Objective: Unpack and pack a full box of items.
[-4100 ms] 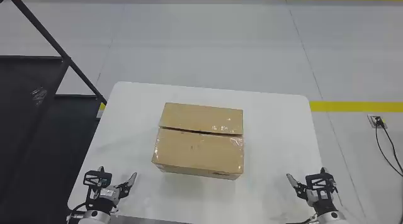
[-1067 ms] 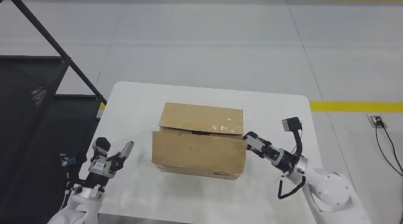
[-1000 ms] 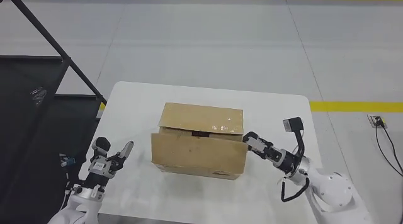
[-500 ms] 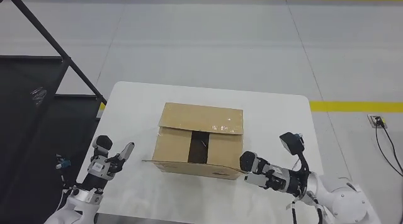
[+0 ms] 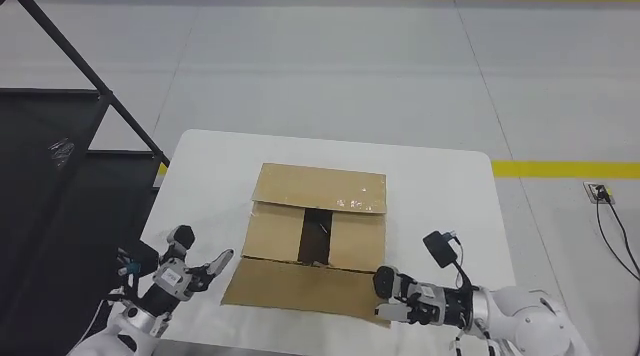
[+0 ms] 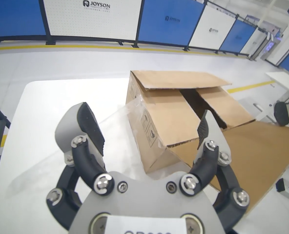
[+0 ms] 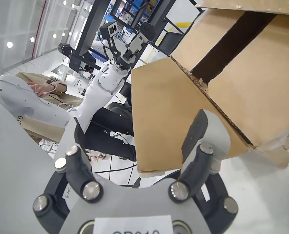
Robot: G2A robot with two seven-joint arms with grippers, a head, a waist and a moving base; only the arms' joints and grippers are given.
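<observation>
Change: the front flap [image 5: 300, 291] has been swung off the top of the box [image 6: 159, 113] and laid out towards the robot. The right pincer [image 5: 386, 294] has been drawn back with it to the near edge, and the left pincer [image 6: 145, 113] has been brought closer to the flap's left corner.
Bench [image 5: 200, 176]: the box is carried at its middle, within reach of both arms.
Box: it stands upright and half opened. The rear flap [image 5: 320, 186] is still folded over the top, so opening is judged not yet finished.
Front flap: it is spread almost flat beyond the box's near side, probably to clear access to the opening.
Inner flaps [image 5: 275, 234]: both are folded down, with a dark gap [image 5: 316, 236] left between them. The contents cannot be made out.
Right pincer: its fingers are spread wide, with the flap's right corner lying between them and not clamped.
Left pincer: it is held wide open and empty, just beside the box's left front corner.
</observation>
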